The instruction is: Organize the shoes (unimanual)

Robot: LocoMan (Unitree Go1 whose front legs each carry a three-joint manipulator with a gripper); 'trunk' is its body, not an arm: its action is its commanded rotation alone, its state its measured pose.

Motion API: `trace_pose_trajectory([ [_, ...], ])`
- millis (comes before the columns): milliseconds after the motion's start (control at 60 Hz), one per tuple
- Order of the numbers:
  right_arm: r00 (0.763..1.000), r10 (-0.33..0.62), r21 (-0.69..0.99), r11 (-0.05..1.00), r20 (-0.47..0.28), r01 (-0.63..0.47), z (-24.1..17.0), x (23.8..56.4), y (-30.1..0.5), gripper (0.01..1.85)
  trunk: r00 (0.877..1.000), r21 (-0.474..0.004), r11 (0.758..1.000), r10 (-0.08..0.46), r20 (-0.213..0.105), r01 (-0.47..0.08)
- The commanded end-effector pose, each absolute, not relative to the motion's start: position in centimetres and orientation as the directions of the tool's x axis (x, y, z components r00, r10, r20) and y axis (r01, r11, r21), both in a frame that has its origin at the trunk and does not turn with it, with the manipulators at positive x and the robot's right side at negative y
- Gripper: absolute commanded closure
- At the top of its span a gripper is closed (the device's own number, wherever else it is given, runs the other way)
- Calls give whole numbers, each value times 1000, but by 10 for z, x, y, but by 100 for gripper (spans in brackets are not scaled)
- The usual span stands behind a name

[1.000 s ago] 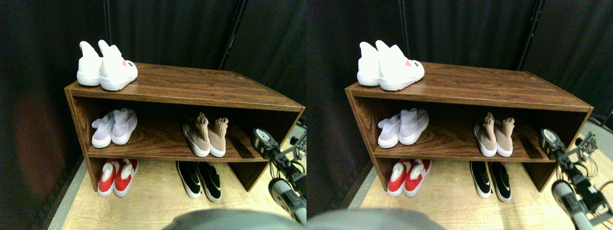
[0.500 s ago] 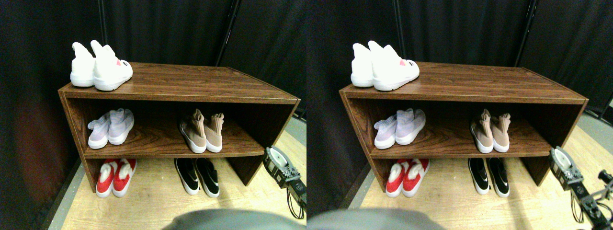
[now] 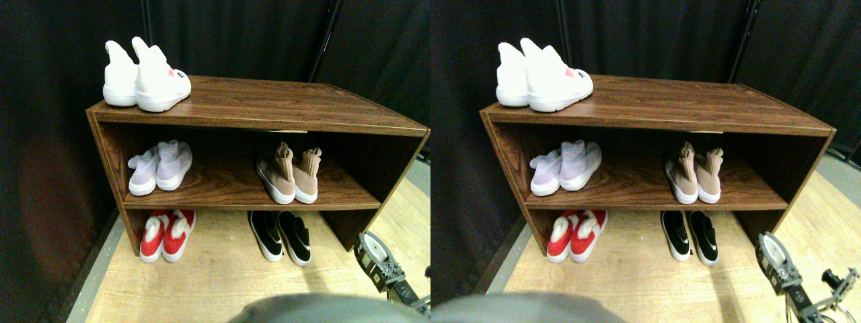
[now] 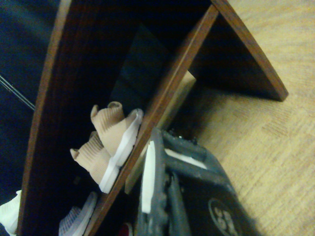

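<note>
The right hand (image 3: 385,268) hangs low over the wooden floor (image 3: 222,282), off the front right corner of the shoe rack (image 3: 269,111), touching no shoe; whether its jaws stand apart or together cannot be told. Nearest it, the black slip-ons (image 3: 281,235) sit side by side on the floor under the rack's lower shelf, right of middle. Above them, on that shelf's right half, stand the tan sock-shoes (image 3: 290,175). The red shoes (image 3: 167,234) lie at the floor's left, the lavender pair (image 3: 160,167) on the shelf's left end, and the white pair (image 3: 143,77) at the top's front left corner.
</note>
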State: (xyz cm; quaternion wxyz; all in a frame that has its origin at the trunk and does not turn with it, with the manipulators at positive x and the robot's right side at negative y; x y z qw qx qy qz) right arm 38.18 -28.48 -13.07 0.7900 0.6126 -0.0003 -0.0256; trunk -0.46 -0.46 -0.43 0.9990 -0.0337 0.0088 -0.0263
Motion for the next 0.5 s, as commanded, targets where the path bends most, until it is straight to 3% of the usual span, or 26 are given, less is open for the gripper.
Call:
trace_pose_trajectory([
  [17, 999, -50, 974, 227, -8, 19, -135, 386, -284, 180, 998, -86, 995, -47, -46, 43],
  [183, 987, -135, 983, 152, -85, 105, -160, 396, -290, 180, 998, -84, 996, -44, -49, 40],
  [500, 967, -180, 979, 64, -178, 192, -194, 427, -306, 180, 999, -92, 995, -30, -45, 25],
])
